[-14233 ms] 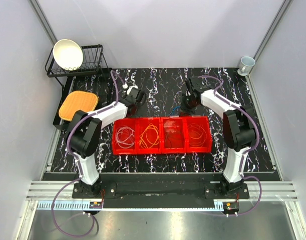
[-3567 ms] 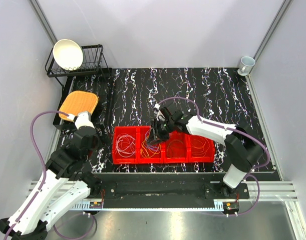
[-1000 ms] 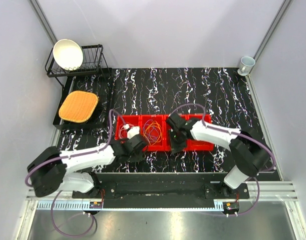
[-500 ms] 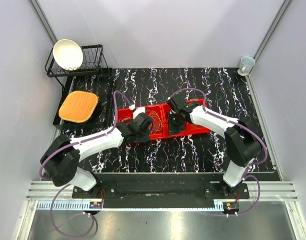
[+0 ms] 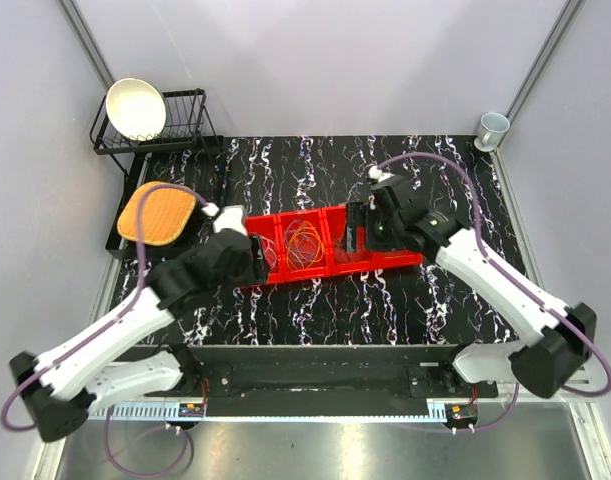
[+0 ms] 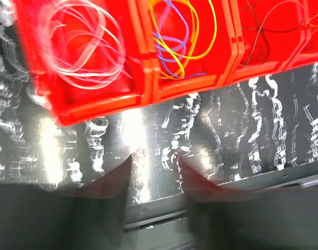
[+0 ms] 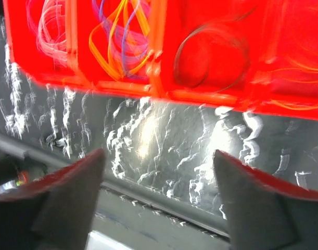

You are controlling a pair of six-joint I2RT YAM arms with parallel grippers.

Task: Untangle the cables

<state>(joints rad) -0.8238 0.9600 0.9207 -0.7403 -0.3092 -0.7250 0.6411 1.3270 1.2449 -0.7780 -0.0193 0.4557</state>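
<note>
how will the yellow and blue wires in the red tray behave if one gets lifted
Probably floppy: the yellow and blue wires lie in loose, uneven loops, so a lifted one would likely sag. They cross each other, so one may drag its neighbours. They look thin, so likely very light.

The top camera looks down from high above on the red tray point(image 5: 320, 274); both wrist cameras hang close over its near wall, sharing its compartments.
</note>
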